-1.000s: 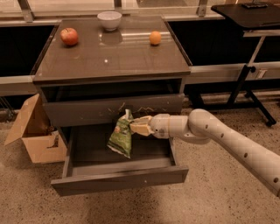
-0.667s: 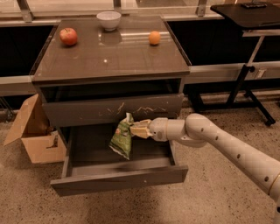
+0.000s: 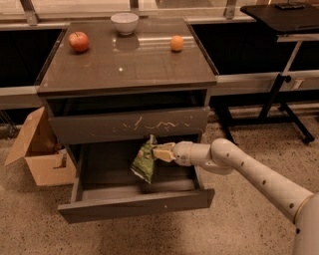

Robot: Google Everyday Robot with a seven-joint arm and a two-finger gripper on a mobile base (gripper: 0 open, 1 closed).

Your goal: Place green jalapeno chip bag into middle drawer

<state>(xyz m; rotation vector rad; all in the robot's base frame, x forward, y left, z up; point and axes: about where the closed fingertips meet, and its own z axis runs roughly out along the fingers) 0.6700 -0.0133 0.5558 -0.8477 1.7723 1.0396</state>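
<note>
- Green jalapeno chip bag [image 3: 144, 161]: in the camera view it hangs with its long side roughly upright and slightly tilted. It sits within the opening of the middle drawer [image 3: 135, 204], just below the scratched drawer front [image 3: 128, 125].
- Gripper [image 3: 160, 152]: at the upper right edge of the bag, with its pale fingers clamped on the green jalapeno chip bag. A crinkled top corner of the foil sticks up above the grasp.
- Lower end of the bag: over the dark floor of the drawer, near the middle of the cavity. Whether it touches that floor cannot be told.
- Middle drawer: pulled out toward the camera. Its plain dark-grey front panel is the lowest part of the cabinet, and both side walls are visible.
- Arm [image 3: 249, 172]: pale and jointed, it reaches in from the lower right and passes above the right wall of the drawer.
- Cabinet top [image 3: 124, 69]: a glossy brown surface. It bears a red apple [image 3: 79, 41] at back left, a white bowl [image 3: 124, 22] at back centre and an orange [image 3: 176, 43] at back right, all well apart.
- Cardboard box [image 3: 37, 152]: open, standing on the speckled floor [image 3: 239, 229] just left of the cabinet.
- Black table [image 3: 281, 12]: at upper right, on a dark stand whose feet rest on the floor.
</note>
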